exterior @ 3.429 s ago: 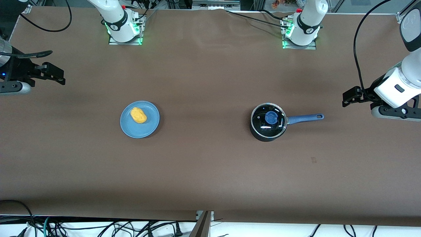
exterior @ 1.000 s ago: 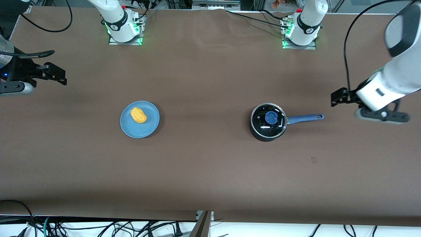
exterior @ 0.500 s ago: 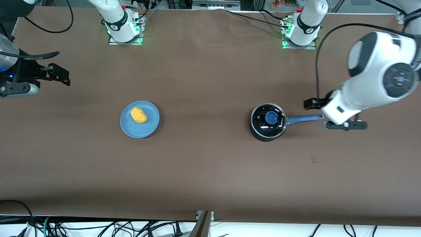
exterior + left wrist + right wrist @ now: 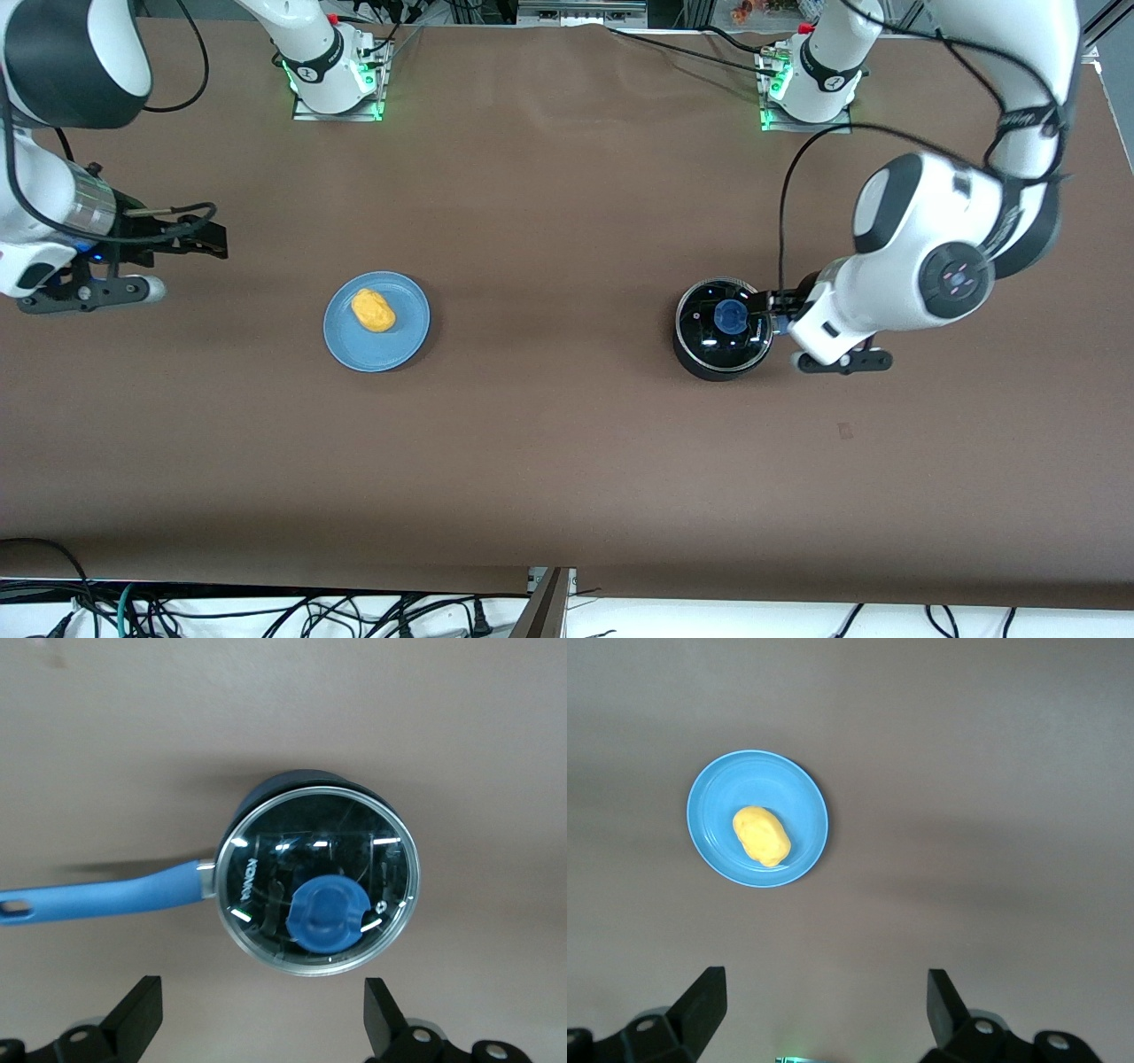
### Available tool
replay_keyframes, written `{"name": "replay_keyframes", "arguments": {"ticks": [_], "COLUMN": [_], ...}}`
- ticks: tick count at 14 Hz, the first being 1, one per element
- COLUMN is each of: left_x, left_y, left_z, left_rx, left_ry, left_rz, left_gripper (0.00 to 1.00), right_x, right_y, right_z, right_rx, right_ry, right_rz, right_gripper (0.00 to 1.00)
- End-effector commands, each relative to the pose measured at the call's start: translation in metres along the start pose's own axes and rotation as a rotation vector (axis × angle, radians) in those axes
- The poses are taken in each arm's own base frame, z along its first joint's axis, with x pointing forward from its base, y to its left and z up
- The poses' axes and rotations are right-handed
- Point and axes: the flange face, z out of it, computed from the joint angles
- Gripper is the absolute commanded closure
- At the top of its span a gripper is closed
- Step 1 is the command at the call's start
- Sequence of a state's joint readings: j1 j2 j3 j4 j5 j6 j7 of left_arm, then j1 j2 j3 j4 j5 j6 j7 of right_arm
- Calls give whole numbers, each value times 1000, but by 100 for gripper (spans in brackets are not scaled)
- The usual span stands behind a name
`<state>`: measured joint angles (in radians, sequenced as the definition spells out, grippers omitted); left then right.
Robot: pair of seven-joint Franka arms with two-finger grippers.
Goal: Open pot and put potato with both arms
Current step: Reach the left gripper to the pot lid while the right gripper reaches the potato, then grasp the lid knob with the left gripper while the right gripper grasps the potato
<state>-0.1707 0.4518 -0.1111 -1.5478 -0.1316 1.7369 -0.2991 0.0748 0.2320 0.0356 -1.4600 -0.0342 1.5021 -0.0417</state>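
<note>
Brown table [image 4: 549, 443]: lidded pot [image 4: 719, 330] toward the left arm's end; potato [image 4: 372, 310] on blue plate [image 4: 403, 350] toward the right arm's. Left gripper [image 4: 261, 1028] over the pot, right gripper [image 4: 824, 1019] over bare table beside the plate; both spread wide, holding nothing. Cables [image 4: 266, 611] hang past the table edge nearest the front camera.

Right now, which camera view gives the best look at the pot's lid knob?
The left wrist view: it looks straight down on the blue knob, large and unobstructed on the glass lid. The front view shows the knob small, with the left end effector beside it. The right wrist view shows only the potato on its plate.
</note>
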Motion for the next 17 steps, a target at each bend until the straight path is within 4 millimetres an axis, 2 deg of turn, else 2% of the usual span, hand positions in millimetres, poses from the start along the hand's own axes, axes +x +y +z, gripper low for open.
{"name": "replay_keyframes", "arguments": {"ticks": [1,2,3,5,7,9,12,14,16,17], "left_x": [-5,-6,-10,-7,-3,-1,0,0,0,1], "left_y": [31,35,46,46,45,44,43,47,51,51], "left_z": [21,34,48,71,82,86,88,98,106,109], "left_rx": [-3,-3,3,6,12,20,41,47,52,53], "left_ry": [-5,7,15,27,26,24,29,17,8,3], "left_rz": [-1,-13,2,1,6,12,23,18,22,21], "left_gripper": [0,0,0,0,0,0,0,0,0,6], "right_x": [13,15,20,30,37,43,44,42,38,33], "right_y": [-19,-36,-50,-60,-69,-89,-90,-98,-99,-103], "right_z": [20,22,35,58,74,87,108,132,166,181], "right_rx": [-17,-32,-40,-46,-49,-63,-62,-68,-68,-66], "right_ry": [-35,-39,-59,-87,-87,-82,-119,-111,-137,-135], "right_rz": [-33,-70,-100,-150,-192,-229,-234,-258,-268,-280], "right_gripper": [0,0,0,0,0,0,0,0,0,0]}}
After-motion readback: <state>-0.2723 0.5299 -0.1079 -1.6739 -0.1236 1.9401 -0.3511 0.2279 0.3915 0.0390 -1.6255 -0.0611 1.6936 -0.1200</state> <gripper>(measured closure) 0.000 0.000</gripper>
